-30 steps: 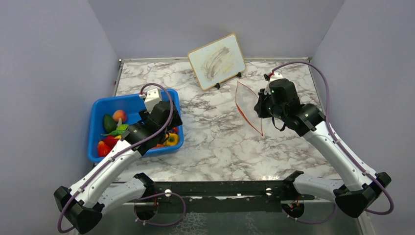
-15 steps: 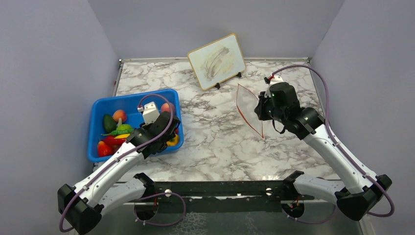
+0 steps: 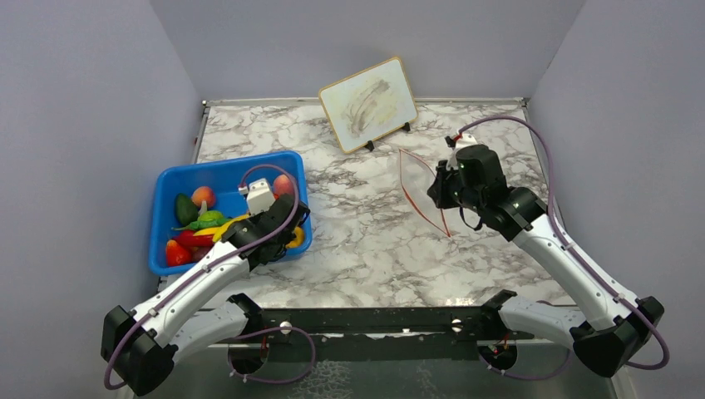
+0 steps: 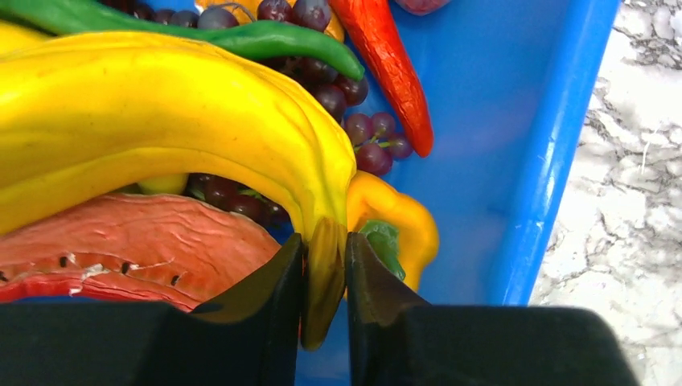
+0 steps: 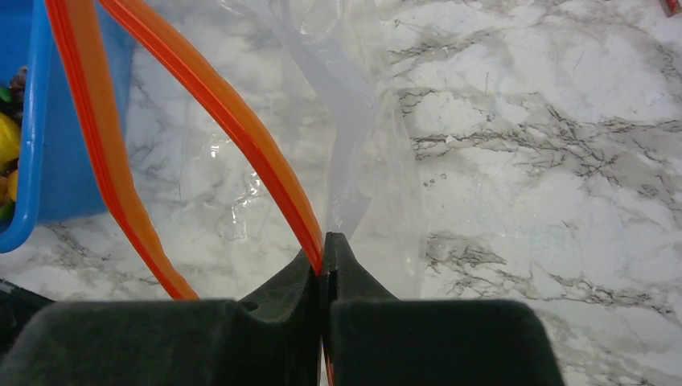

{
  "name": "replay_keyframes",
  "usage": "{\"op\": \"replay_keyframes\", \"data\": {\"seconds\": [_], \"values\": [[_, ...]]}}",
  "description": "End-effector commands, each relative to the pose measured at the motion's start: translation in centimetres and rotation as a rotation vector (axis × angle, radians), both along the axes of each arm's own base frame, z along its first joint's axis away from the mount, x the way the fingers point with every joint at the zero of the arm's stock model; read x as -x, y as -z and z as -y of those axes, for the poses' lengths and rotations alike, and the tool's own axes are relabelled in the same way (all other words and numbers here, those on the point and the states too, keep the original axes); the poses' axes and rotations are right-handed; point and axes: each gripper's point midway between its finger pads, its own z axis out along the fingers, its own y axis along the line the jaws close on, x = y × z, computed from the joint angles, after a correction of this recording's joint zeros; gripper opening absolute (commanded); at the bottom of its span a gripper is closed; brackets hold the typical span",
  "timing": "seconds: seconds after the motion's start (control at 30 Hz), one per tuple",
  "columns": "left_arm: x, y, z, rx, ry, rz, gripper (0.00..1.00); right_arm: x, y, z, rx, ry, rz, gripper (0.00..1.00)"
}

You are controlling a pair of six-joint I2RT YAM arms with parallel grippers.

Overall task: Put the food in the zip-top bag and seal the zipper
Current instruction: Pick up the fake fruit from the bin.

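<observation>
Marbled table (image 3: 366,249), plain grey walls, and a board (image 3: 369,103) propped at the far edge that plays no part. Your food is heaped in the blue bin (image 3: 163,184) on the left, and none of it is in the bag (image 3: 418,179) yet.

Your left gripper (image 4: 324,277) is down in the bin's near right corner. Its fingers are nipped almost together on the dark tip of the banana (image 4: 161,121). That tip sticks out over the pile, so it gives you a thin handle clear of the grapes (image 4: 366,145) and the watermelon slice (image 4: 121,249) beneath. The hold is at the very end, so I judge the banana may swing or slip as you lift. Go up slowly.

Your right gripper (image 5: 324,261) is fully closed on one lip of the zipper (image 5: 233,121). It holds the bag up on the right, well apart from the bin. Pinching only one lip lets the other orange strip hang free, so the mouth gapes left toward the bin. You therefore have an opening ready for the banana to cross to. The film is floppy and the mouth could sag, so aim for the gap between the two strips.
</observation>
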Motion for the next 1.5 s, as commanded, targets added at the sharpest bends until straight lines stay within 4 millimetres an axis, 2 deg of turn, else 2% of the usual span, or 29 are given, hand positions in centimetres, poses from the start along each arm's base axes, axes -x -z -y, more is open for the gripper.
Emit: {"op": "replay_keyframes", "data": {"seconds": [0.0,0.07,0.3,0.5,0.73,0.9,1.13,1.37,1.47], "values": [[-0.9,-2.6,0.7,0.060,0.019,0.081,0.12,-0.2,-0.3,-1.6,-0.086,-0.052,0.037,0.01],[-1.2,-4.4,0.7,0.070,0.028,0.127,0.00,0.0,0.7,-1.9,-0.098,-0.057,0.024,0.01],[-1.2,-8.6,0.5,0.116,0.067,0.246,0.00,0.0,0.9,-2.3,-0.133,-0.059,0.025,0.01],[-0.7,-11.9,0.7,0.182,0.112,0.326,0.00,0.1,0.3,-3.9,-0.221,-0.096,0.023,0.01],[-0.3,-16.9,3.2,0.269,0.264,0.378,0.00,-0.4,1.3,-4.2,-0.245,-0.054,-0.004,0.01],[0.6,-19.4,5.8,0.373,0.423,0.443,0.00,-0.8,0.7,-4.6,-0.285,-0.037,-0.003,0.01],[3.0,-22.6,9.4,0.555,0.655,0.567,0.00,-0.5,-0.9,-5.7,-0.401,-0.039,0.005,0.01],[5.5,-24.7,13.0,0.655,0.939,0.635,0.00,0.2,-1.1,-7.0,-0.490,-0.073,-0.031,0.01],[7.4,-26.4,14.4,0.746,1.068,0.688,0.00,0.4,-0.8,-7.3,-0.505,-0.090,-0.039,0.01]]}}
